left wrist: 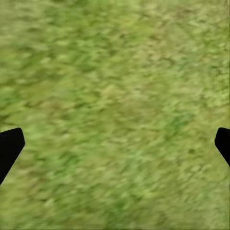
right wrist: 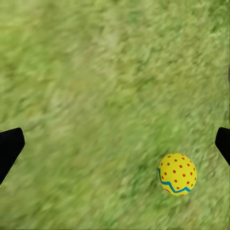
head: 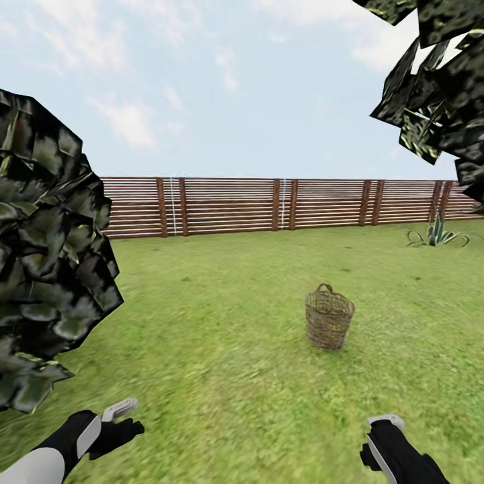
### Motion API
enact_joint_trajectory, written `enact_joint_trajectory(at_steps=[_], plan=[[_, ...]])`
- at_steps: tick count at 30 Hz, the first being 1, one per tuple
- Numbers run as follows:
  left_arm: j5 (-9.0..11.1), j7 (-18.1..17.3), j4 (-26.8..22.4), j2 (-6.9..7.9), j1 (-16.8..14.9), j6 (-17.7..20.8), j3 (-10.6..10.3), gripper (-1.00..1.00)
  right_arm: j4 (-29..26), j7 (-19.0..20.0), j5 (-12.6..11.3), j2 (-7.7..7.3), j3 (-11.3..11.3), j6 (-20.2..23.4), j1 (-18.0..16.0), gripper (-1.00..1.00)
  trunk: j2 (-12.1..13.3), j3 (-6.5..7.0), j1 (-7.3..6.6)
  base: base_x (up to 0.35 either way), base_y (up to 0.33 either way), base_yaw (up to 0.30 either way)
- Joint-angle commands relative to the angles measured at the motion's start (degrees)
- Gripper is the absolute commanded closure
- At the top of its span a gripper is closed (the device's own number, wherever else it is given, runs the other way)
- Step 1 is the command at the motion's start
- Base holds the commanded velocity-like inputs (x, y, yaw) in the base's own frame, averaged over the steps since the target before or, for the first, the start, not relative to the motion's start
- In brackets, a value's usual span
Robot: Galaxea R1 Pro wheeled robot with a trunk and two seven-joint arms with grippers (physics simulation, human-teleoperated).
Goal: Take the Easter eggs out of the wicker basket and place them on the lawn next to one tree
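The brown wicker basket (head: pixel 329 317) stands upright on the lawn (head: pixel 222 349) ahead and to the right, some way beyond both arms; its inside is hidden. One yellow Easter egg (right wrist: pixel 177 174) with red dots and a blue zigzag band lies on the grass in the right wrist view, under the open right gripper (right wrist: pixel 115 148) and apart from its fingers. My left gripper (left wrist: pixel 115 148) is open over bare grass. In the head view the left gripper (head: pixel 117 423) and right gripper (head: pixel 380 437) hang low at the near edge. Dark, pale-flecked tree leaf clumps (head: pixel 47 269) hang close on the left.
More dark leaf clumps (head: pixel 437 81) fill the upper right corner. A brown slatted fence (head: pixel 269 205) closes the lawn at the back. A spiky grey-green plant (head: pixel 437 234) grows near the fence at the right. Grass stretches between me and the basket.
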Motion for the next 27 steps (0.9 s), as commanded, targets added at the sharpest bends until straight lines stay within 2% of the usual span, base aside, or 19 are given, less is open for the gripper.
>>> enact_joint_trajectory(at_steps=[1,27], plan=[[0.5,0.0,-0.1,-0.02,0.0,0.4,0.1,-1.00,-0.1,0.2,0.6,-0.01,0.0,0.4,0.0,-1.00,0.0,-0.07,0.03,0.302,0.167,0.000],[0.5,0.2,-0.1,-0.18,0.0,0.4,0.0,-1.00,-0.2,0.1,0.6,-0.01,0.0,0.4,0.0,-1.00,0.0,-0.07,0.03,0.321,0.109,-0.008]])
